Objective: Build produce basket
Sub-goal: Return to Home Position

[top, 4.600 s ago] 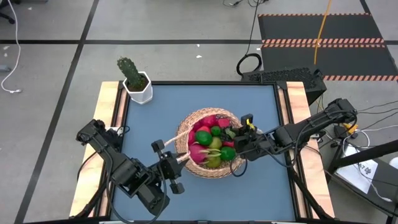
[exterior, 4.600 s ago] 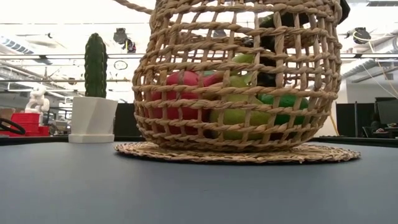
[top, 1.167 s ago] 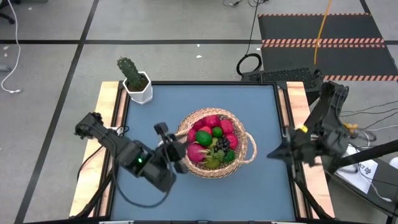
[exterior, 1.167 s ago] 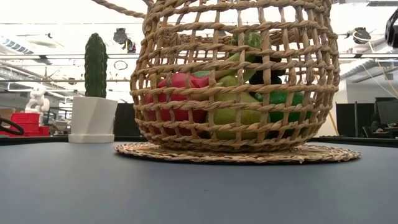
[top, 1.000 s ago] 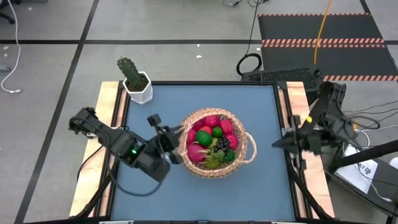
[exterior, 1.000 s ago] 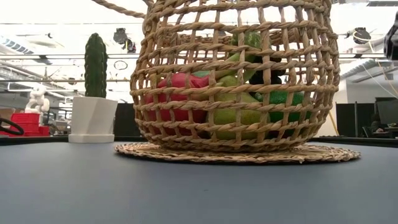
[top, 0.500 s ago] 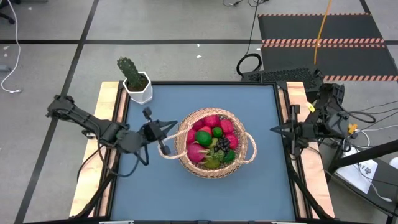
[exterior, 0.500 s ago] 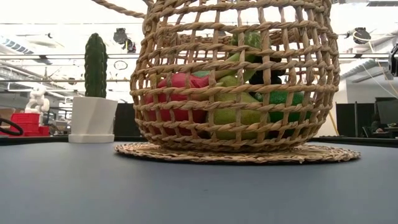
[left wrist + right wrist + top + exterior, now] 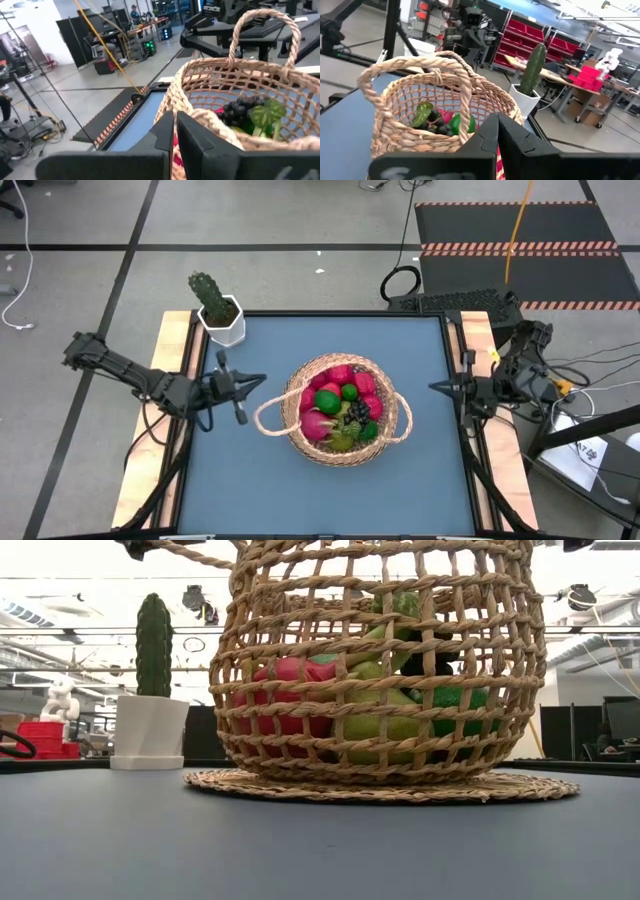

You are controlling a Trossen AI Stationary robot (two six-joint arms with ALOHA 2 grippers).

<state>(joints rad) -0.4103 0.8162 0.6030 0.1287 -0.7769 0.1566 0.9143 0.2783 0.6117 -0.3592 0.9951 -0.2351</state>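
Woven tan wicker, the basket [image 9: 340,461] stands mid-tabletop [image 9: 300,500], heaped with produce [image 9: 328,402]: red fruit, limes, pears, dark grapes. The left gripper [image 9: 255,379] sits just beside it, the right gripper [image 9: 438,389] near its opposite side, both with fingers closed and empty. Beyond the basket stands a potted cactus [image 9: 207,295].

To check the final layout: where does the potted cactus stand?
In the high view the potted cactus stands at the upper-left corner of the table, apart from the basket near the middle.
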